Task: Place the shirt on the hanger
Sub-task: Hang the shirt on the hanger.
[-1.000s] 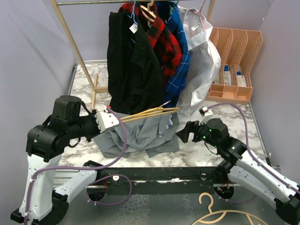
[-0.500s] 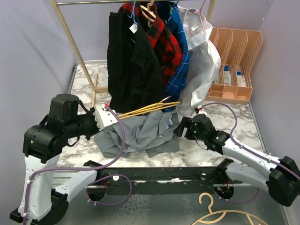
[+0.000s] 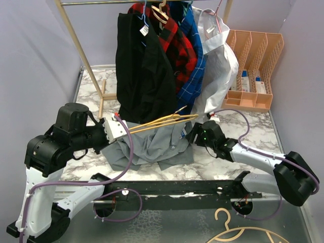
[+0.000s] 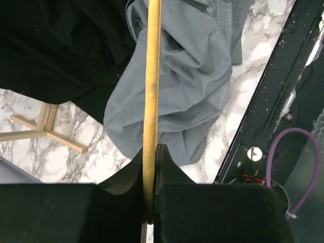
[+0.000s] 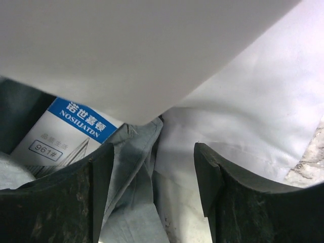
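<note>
Now the step in hand, as I judge it, is taking hold of the shirt (image 3: 152, 144) near its collar so that one shoulder can be drawn over the end of the hanger (image 3: 162, 121). To do it well, the right gripper (image 5: 152, 169) should pinch only the grey fold between its fingers, close to the blue-and-white label (image 5: 66, 129). It should leave out the white shirt (image 5: 243, 116) that hangs just behind, since catching both layers would drag the wrong garment along. A bite deep enough to trap one thickness of grey cloth looks best. A lift toward the hanger's free end would follow, with the other arm keeping the bar level.

The right gripper's jaws stand apart. A ridge of grey cloth rises between them, just beside the finger on the left of the wrist view, and nothing is gripped yet. The left gripper (image 4: 150, 152) is clamped tight on the hanger, and the thin gold bar runs straight out from between its fingertips and over the shirt.

The shirt lies crumpled on the marble table (image 3: 91, 86), near the middle of its near edge, between the two arms. Its far side sits below the hem of the black garment (image 3: 142, 66) that hangs from the rack. The hanger is held above the shirt, its far end reaching toward the right gripper and the white shirt. Whether the bar touches the grey cloth anywhere, I cannot tell.
</note>
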Controlling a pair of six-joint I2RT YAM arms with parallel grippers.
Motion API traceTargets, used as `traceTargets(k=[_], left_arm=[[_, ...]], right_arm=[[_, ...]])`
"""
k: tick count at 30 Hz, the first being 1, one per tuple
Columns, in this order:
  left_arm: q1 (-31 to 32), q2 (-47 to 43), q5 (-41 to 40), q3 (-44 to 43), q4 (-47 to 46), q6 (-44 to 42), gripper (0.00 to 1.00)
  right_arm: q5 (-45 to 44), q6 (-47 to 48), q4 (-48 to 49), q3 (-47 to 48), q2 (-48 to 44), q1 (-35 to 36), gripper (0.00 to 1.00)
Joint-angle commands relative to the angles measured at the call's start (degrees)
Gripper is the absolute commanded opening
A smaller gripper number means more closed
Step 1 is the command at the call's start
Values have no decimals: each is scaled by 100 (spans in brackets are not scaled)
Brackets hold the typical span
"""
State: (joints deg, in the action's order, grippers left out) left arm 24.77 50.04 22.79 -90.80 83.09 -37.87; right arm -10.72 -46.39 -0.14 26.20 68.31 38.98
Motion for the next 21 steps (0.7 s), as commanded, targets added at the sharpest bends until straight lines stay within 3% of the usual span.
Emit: traceTargets(k=[1, 5, 19, 21], left_arm=[[166, -93, -143, 81, -91, 282, 0], [261, -107, -230, 291, -91, 307, 0], [350, 27, -386, 283, -98, 308, 0], [350, 47, -387, 276, -98, 329, 0]], right_arm=[[-357, -72, 749, -127, 77, -13, 63], [-365, -87, 1134, -229, 177, -15, 47], [-196, 188, 1960, -355, 752, -406, 39], [-189, 192, 2008, -337, 825, -432, 23]])
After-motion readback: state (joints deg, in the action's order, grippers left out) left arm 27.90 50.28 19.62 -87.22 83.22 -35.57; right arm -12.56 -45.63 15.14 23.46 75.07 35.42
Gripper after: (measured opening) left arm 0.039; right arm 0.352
